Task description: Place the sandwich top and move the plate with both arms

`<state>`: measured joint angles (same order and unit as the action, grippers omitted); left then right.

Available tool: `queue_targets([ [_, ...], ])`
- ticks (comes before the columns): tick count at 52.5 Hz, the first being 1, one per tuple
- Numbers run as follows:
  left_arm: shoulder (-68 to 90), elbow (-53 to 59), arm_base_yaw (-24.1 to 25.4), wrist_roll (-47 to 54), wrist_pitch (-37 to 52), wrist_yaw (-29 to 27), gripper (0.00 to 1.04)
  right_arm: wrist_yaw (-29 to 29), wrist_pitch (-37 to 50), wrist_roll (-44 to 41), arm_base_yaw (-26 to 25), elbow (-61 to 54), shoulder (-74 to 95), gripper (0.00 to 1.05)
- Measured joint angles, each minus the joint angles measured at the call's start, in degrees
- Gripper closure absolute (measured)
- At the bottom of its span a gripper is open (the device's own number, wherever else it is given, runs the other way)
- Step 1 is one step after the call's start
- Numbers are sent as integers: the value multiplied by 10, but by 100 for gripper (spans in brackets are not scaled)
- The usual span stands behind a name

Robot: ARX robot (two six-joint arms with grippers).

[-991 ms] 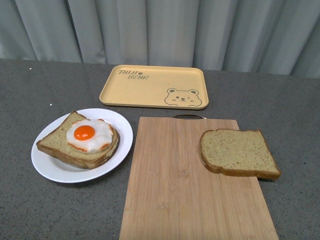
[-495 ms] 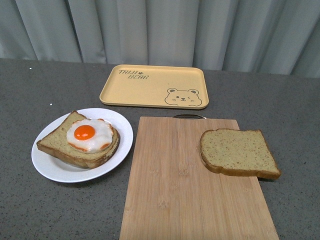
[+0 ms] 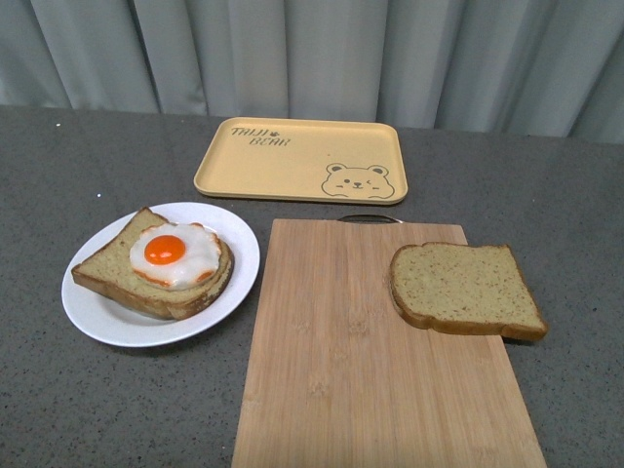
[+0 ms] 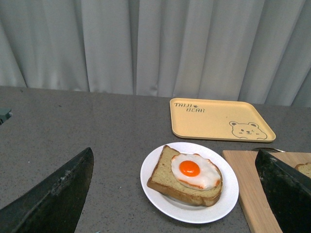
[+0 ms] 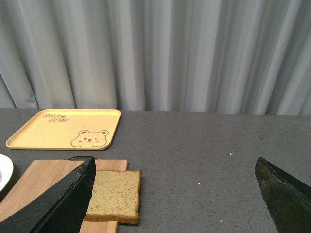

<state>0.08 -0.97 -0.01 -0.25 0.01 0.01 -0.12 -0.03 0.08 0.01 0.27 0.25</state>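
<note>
The sandwich top (image 3: 466, 290) lies flat on the right part of the wooden cutting board (image 3: 361, 370), its right near corner hanging over the board's right edge. The plate (image 3: 107, 317) sits to the left of the board, close to its left edge, and carries the other bread slice (image 3: 107, 278) with the fried egg (image 3: 175, 255) on it. The yellow bear tray (image 3: 283, 171) is farther back on the grey table (image 3: 88, 166).

Neither arm shows in the front view. In its wrist view the right gripper (image 5: 175, 160) is spread wide with nothing between its 2 fingers (image 5: 58, 204). The left gripper (image 4: 174, 152) is likewise wide open and empty, and both are raised clear of the table.

What the coming move turns on is side – the plain slice is on the right, so the right arm looks the nearer one for the pick, and the slice must then travel left across the board to the egg. In the right wrist view the slice (image 5: 114, 194) lies beside 1 finger rather than in the gap, so that gripper probably has to shift toward the board before it comes down. The slice is close to square, its edges a little skewed to the board's, so no grip axis is clearly favoured – the overhanging corner may give the easiest purchase. The left gripper already faces the plate (image 4: 170, 208).
</note>
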Motion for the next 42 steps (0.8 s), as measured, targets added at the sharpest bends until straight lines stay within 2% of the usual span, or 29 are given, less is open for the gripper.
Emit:
queue_targets([
  [15,0,0,0,0,0,0,7,9,0,-6,2,0,1,9],
  [19,0,0,0,0,0,0,7,185,16,-76,64,4,33,9],
  [22,0,0,0,0,0,-1,7,250,26,-109,83,7,64,9],
  [24,0,0,0,0,0,0,7,256,40,-120,81,8,87,9],
  [28,0,0,0,0,0,0,7,223,87,-125,50,11,160,9],
  [37,0,0,0,0,0,0,7,56,269,-93,-68,76,480,9],
  [42,0,0,0,0,0,0,7,-14,292,-65,-93,143,651,9],
])
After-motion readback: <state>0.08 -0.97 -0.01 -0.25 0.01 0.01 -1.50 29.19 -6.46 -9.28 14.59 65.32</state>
